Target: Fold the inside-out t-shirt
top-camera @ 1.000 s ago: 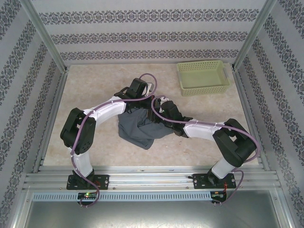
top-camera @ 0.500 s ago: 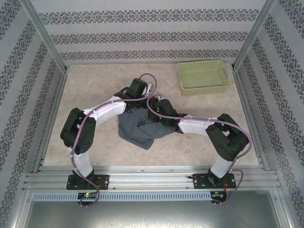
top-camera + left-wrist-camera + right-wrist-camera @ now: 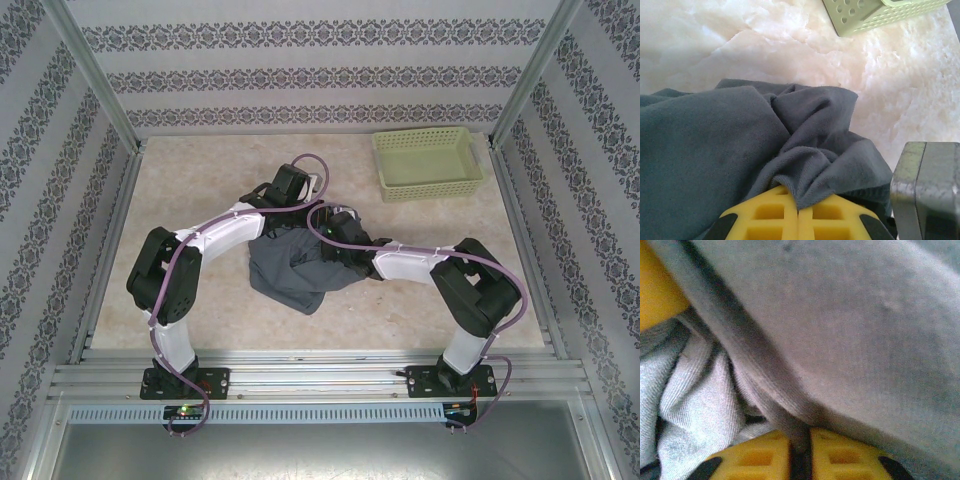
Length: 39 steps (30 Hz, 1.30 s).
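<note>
The inside-out t-shirt (image 3: 292,272) lies bunched up in a slate blue-grey heap at the table's middle. My left gripper (image 3: 303,217) is at the heap's far edge. In the left wrist view its yellow fingers (image 3: 770,212) are shut, with a gathered fold of the t-shirt (image 3: 810,170) pinched between them. My right gripper (image 3: 328,234) sits just to the right of it, over the same far edge. In the right wrist view its yellow fingers (image 3: 840,455) are closing on a dark fold of the t-shirt (image 3: 800,425), and cloth fills the space in front of them.
A light green basket (image 3: 427,162) stands at the back right of the pale marbled table (image 3: 200,180), and its corner (image 3: 875,15) is in the left wrist view. Patterned walls and metal posts close in the sides. A grey metal part (image 3: 927,190) is close to the left gripper's right side.
The right arm has moved down, and its jaws are closing on the cloth. The left arm and the shirt heap have stayed put.
</note>
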Each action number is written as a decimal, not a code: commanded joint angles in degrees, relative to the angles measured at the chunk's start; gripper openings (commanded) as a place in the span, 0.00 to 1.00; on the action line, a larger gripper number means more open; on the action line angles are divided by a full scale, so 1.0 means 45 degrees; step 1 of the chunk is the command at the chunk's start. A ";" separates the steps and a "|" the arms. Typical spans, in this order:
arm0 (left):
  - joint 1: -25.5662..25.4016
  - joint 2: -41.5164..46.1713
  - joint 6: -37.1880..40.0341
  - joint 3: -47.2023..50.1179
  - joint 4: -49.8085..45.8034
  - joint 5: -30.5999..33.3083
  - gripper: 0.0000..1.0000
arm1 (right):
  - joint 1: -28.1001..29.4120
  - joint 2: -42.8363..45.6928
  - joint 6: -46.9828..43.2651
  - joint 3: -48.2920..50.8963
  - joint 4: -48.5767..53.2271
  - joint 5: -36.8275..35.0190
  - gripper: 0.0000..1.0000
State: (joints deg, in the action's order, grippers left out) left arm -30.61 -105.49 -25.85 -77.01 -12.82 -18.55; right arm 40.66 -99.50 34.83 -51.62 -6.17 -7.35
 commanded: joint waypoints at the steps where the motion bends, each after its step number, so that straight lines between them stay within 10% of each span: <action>1: 0.0204 0.0336 -0.0064 -0.0215 -0.0468 0.0671 0.00 | 0.0079 0.0410 -0.0228 0.0148 -0.0196 0.0437 0.05; 10: 0.1277 -0.0389 -0.0540 -0.0684 -0.1663 0.0967 0.03 | -0.0240 0.4032 0.0205 0.2212 -0.2327 0.3273 0.00; 20: -0.0506 0.2888 0.0991 0.1714 -0.1819 0.2895 0.42 | -0.1223 0.6208 0.1178 0.4489 -0.4462 0.4298 0.00; 39: -0.2006 0.3238 0.1360 0.3616 0.0465 0.3742 0.50 | -0.0652 0.7405 -0.0149 0.5191 -0.4622 0.5158 0.00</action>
State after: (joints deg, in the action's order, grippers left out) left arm -40.01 -90.76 -19.49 -59.00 -13.96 -2.79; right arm 36.99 -66.94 35.86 -28.88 -24.75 14.66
